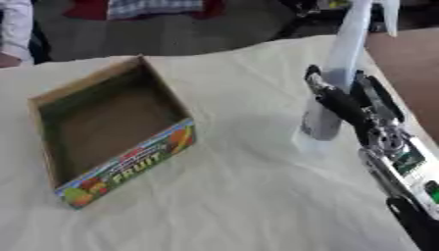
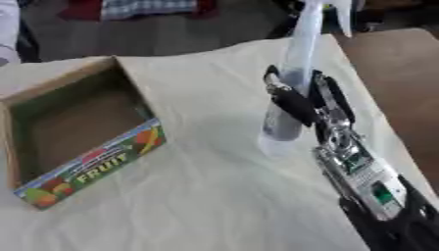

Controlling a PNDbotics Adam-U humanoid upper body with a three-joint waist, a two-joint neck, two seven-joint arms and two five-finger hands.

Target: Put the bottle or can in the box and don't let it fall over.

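Within right hand [image 1: 343,100]: bottle [image 1: 341,63].

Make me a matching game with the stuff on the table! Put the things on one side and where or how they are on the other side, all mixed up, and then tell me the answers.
Things:
1. spray bottle
2. fruit box
3. right robot hand
4. tablecloth

Descriptions:
A. sits open and empty on the left
B. cream-coloured, spread under everything
C. tall and pale, standing upright on the right
D. black, curled round the bottle's lower part

Pairs: 1-C, 2-A, 3-D, 4-B
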